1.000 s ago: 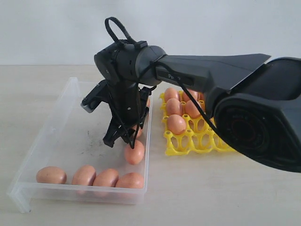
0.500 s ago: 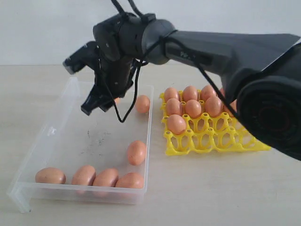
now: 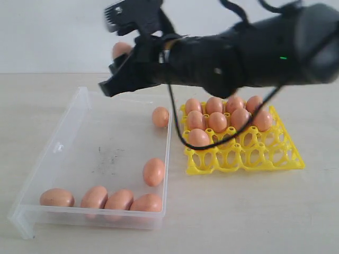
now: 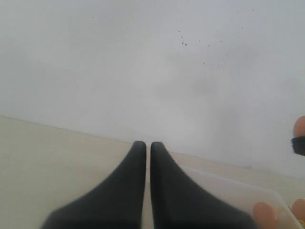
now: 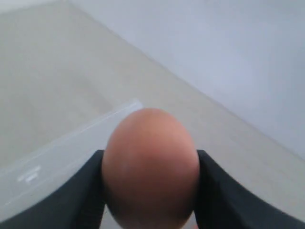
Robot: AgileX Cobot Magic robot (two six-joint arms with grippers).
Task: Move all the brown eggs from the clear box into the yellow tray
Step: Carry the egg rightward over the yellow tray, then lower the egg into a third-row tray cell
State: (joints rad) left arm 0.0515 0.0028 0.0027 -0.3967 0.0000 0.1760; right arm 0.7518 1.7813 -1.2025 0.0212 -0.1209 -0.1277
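Nearest me, four brown eggs (image 3: 100, 198) line the near wall of the clear box (image 3: 53, 153), and two more lie farther along its right side. The yellow tray (image 3: 288, 159) sits just right of it, near cups empty, far ones filled. My right hand (image 5: 150, 191) grips one egg (image 5: 150, 157) high over the box's far end. My left hand (image 4: 145, 145) is closed on nothing. I judge this the carry: swing right, then lower into a free cup.
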